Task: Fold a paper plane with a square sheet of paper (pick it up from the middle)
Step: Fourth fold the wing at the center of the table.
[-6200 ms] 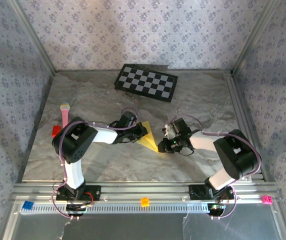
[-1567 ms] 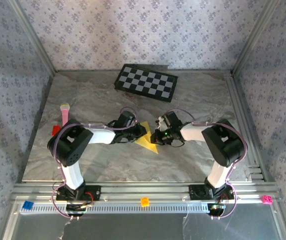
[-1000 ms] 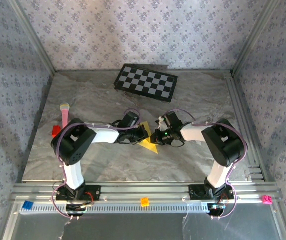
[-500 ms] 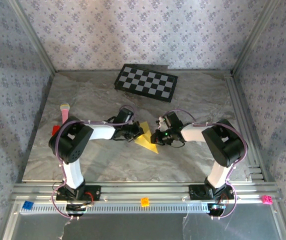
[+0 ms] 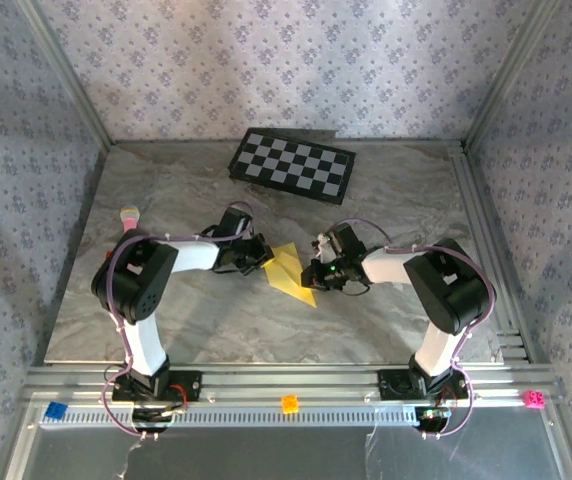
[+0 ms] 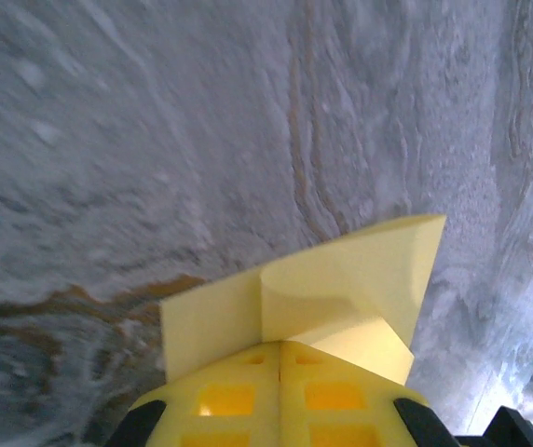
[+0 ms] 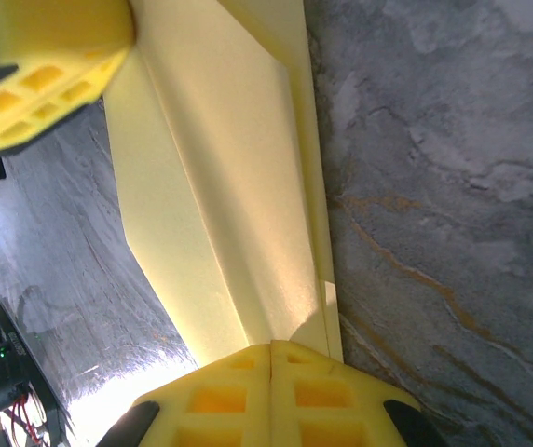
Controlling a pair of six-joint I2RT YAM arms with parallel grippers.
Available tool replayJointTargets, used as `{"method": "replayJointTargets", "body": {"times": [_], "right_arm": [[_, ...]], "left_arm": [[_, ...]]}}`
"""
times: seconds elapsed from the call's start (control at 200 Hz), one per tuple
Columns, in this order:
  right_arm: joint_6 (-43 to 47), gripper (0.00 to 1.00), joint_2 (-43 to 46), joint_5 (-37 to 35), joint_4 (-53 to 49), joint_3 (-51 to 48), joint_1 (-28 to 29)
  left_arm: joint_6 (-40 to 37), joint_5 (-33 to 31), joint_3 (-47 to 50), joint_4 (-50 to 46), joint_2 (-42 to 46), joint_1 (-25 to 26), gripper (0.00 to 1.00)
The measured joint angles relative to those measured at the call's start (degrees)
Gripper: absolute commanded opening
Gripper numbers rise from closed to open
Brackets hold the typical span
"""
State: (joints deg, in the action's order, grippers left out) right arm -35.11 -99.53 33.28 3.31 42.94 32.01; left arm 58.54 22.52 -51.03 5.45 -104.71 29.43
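Paper [image 5: 291,272] between left gripper [image 5: 263,258] — right gripper [image 5: 313,277]

The top view is evenly, softly lit, with a dark shadow behind the checkerboard [image 5: 292,166] and a mild sheen on the marble tabletop [image 5: 166,200]. The left wrist view is smeared by blur. The right wrist view is sharper, the folded yellow paper [image 7: 220,186] bright, with white glare at lower left.

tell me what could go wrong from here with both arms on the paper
1. The left gripper and right gripper each have their jaws shut on opposite ends of the folded yellow paper. If they pull apart, it could tear or the creases could open.
2. In the left wrist view the paper bulges just ahead of the jaws, so pressing it down may set a stray crease.
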Motion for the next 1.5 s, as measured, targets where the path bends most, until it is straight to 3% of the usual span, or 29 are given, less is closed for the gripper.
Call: {"method": "replayJointTargets", "body": {"times": [0.365,0.63,0.87,1.499], "right_arm": [[0.04,0.0,0.09,-0.04,-0.13,0.02,0.0],[0.04,0.0,0.11,-0.04,-0.28,0.02,0.0],[0.17,0.0,0.11,-0.04,-0.28,0.02,0.0],[0.2,0.0,0.11,-0.04,-0.26,0.0,0.0]], "left_arm": [[-2.49,-3.13,-1.81,-4.52,1.22,-1.66,0.08],[-3.19,-3.21,-1.95,-2.84,3.26,1.68,0.08],[-3.1,-2.47,-3.48,-0.35,-0.59,2.78,0.07],[-6.47,1.14,-6.45,-2.93,-4.2,-2.71,0.08]]}}
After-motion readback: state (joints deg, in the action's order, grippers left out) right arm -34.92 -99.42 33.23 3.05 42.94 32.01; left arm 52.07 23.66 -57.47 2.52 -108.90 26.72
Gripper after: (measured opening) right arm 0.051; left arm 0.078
